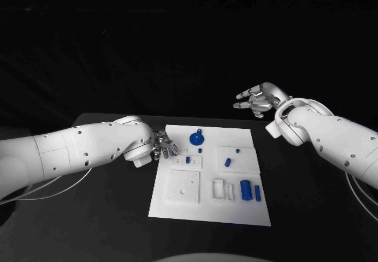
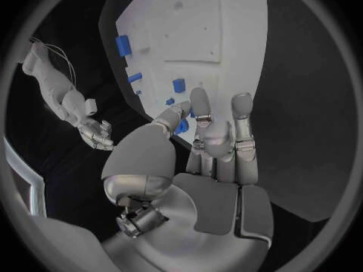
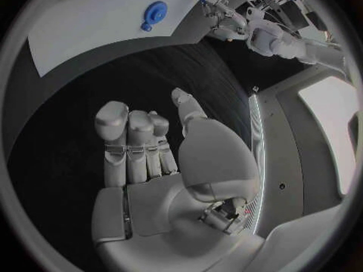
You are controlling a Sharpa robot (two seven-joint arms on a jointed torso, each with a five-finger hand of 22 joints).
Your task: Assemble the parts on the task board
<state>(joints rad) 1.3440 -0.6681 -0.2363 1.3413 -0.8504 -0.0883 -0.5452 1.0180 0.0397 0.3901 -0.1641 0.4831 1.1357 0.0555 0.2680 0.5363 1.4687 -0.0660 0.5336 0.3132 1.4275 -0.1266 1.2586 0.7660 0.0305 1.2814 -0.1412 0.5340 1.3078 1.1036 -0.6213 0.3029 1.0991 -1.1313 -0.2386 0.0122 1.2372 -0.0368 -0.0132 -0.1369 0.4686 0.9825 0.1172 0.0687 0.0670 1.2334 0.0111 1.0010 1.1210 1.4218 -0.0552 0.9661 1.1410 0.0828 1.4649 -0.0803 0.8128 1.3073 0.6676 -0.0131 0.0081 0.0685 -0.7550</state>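
Note:
The white task board (image 1: pixel 183 210) lies mid-table. On it are a round blue part with a tab (image 1: pixel 197 136), small blue parts (image 1: pixel 228 161) and a blue cylinder (image 1: pixel 246 189) by the right edge. My left hand (image 1: pixel 163 146) hovers at the board's far left edge, fingers stretched out over the board (image 2: pixel 219 30), a small blue part in its grasp; the round part (image 2: pixel 181 126) shows partly behind its thumb. My right hand (image 1: pixel 258 100) is raised beyond the board's far right corner, fingers apart and empty. From there the board (image 3: pixel 98 18) and round part (image 3: pixel 155 12) show far off.
The black table (image 1: pixel 102 218) surrounds the board. Raised white blocks and recesses (image 1: pixel 185 187) sit on the board's near half. My left arm (image 1: pixel 78 150) lies along the table's left side, with cables (image 1: pixel 47 188) beneath it.

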